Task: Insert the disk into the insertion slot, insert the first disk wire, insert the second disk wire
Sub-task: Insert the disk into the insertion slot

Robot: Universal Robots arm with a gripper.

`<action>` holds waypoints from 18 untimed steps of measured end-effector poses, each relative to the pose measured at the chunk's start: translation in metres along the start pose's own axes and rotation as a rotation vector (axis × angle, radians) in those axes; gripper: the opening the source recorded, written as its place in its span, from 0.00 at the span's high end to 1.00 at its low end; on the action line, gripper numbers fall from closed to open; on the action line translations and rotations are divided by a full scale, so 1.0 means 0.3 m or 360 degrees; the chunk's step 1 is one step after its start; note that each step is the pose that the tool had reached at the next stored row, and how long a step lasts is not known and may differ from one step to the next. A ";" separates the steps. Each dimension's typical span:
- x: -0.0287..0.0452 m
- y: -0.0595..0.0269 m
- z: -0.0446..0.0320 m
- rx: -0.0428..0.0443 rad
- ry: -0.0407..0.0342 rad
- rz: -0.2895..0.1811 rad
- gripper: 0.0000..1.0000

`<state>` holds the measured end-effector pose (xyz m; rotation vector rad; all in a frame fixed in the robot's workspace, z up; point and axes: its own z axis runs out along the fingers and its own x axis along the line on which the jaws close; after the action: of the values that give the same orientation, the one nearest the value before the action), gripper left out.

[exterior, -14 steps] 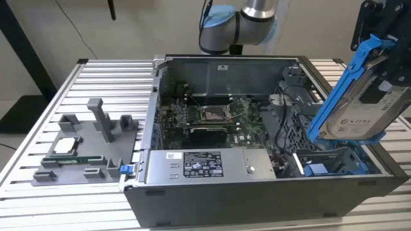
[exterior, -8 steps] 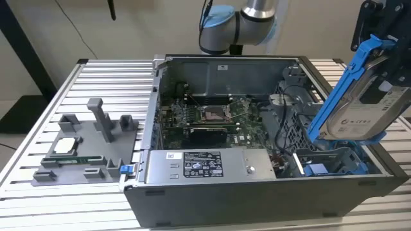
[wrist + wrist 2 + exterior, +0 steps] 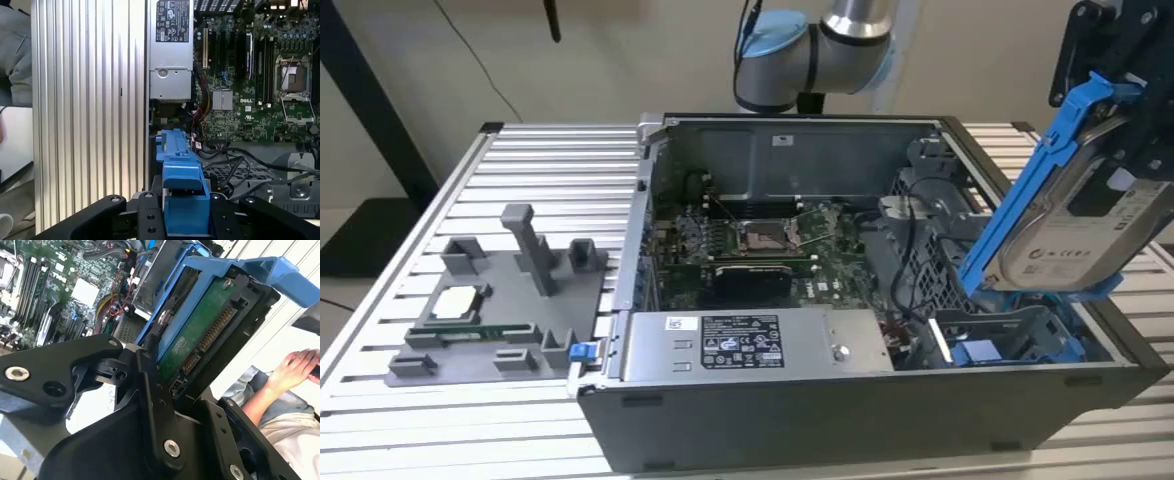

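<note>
My gripper (image 3: 1110, 165) is shut on the disk (image 3: 1074, 235), a silver-grey drive with a white label clipped in a bright blue carrier (image 3: 1023, 190). I hold it tilted in the air over the open computer case, at the exterior view's right. Below it, in the case's near right corner, lies the insertion slot (image 3: 1007, 338), a grey bay with blue rails. In the second wrist view the black fingers (image 3: 150, 385) clamp the disk's green board side (image 3: 197, 335). In the first wrist view the blue carrier (image 3: 181, 175) rises from the gripper (image 3: 182, 220). Loose black cables (image 3: 235, 165) lie over the perforated cage.
A grey labelled power-supply box (image 3: 747, 345) fills the case's near side, with the motherboard (image 3: 747, 240) behind it. On the slatted aluminium table (image 3: 547, 160) at the exterior view's left stands a grey fixture (image 3: 494, 300) with small parts. A person's hand (image 3: 295, 367) is beside the table.
</note>
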<state>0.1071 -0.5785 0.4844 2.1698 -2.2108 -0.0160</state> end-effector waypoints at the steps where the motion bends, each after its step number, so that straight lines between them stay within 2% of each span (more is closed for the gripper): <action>1: 0.000 0.000 0.004 0.0002 0.0000 0.0000 1.00; 5: 0.000 -0.001 0.023 0.0016 -0.0001 0.0003 1.00; 8: -0.001 -0.001 0.035 0.0024 -0.0007 0.0008 1.00; 11: -0.001 -0.002 0.040 0.0027 -0.0017 0.0011 1.00; 16: -0.001 -0.002 0.041 0.0027 -0.0019 0.0011 1.00; 18: -0.001 -0.002 0.047 0.0032 -0.0021 0.0012 1.00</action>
<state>0.1070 -0.5786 0.4702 2.1779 -2.2356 -0.0076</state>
